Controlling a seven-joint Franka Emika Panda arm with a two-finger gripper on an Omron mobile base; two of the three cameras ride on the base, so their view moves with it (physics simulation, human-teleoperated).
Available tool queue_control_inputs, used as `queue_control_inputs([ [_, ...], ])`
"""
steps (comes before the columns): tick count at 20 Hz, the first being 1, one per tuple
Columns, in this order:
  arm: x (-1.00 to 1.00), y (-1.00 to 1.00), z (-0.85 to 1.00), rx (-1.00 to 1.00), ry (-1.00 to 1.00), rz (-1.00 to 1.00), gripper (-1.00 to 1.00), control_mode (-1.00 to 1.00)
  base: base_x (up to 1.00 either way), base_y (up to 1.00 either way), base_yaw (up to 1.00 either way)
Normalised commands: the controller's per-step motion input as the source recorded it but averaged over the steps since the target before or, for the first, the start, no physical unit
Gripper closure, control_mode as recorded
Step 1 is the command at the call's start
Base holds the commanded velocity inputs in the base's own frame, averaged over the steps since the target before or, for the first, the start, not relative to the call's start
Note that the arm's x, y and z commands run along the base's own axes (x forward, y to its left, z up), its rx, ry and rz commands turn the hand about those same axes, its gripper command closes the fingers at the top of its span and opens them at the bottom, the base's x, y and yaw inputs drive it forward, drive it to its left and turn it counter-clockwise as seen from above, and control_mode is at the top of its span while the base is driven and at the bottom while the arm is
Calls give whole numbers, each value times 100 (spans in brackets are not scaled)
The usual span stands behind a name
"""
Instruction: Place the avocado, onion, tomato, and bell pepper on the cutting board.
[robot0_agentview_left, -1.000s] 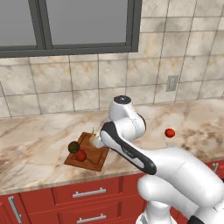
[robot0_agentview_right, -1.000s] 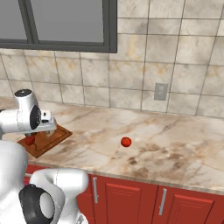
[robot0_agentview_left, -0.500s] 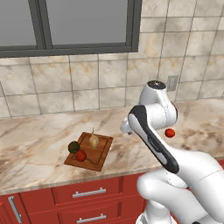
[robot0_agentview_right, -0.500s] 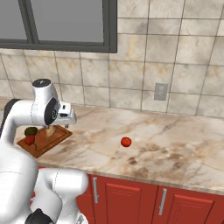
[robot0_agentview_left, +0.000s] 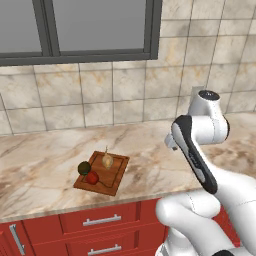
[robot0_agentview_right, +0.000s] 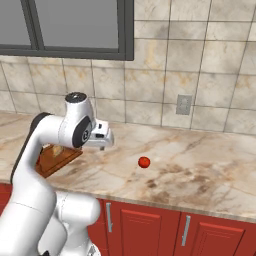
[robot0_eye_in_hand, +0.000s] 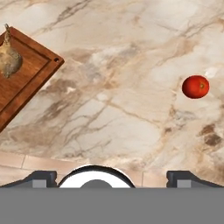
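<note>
The reddish-brown cutting board (robot0_agentview_left: 111, 179) lies on the counter's left part. On it sit the dark avocado (robot0_agentview_left: 84, 168), the pale onion (robot0_agentview_left: 107, 160) with its stalk up, and a red vegetable (robot0_agentview_left: 92, 177). Another red round vegetable (robot0_agentview_right: 144, 162), tomato-like, lies alone on the marble to the right of the board. My gripper (robot0_agentview_right: 103, 143) hovers above the counter between board and this red ball. In the hand view the board (robot0_eye_in_hand: 26, 89) and onion (robot0_eye_in_hand: 9, 61) are at the left, the red ball (robot0_eye_in_hand: 195, 86) at the right. The gripper (robot0_eye_in_hand: 113, 177) is open, its fingertips (robot0_eye_in_hand: 40, 178) wide apart and empty.
The marble counter (robot0_agentview_left: 45, 150) runs along a tiled wall with a window above. A wall outlet (robot0_agentview_right: 183, 105) sits behind the loose red ball. Red cabinet fronts (robot0_agentview_right: 150, 225) lie below the counter's front edge.
The arm has swung right, away from above the cutting board toward the stretch of counter near the loose red ball. The vegetables on the board have stayed put.
</note>
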Motion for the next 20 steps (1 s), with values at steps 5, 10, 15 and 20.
queue_control_inputs([
  [5, 8, -81, 0, -4, 0, -10, -100, -100, 0, 0, 0],
  [10, 24, -78, 0, -5, 0, -10, -100, -100, 0, 0, 0],
  [15, 30, -50, 0, -3, 0, -5, -100, -100, 0, 0, 0],
  [20, 32, -33, -3, -1, 0, -3, -100, -100, 0, 0, 0],
])
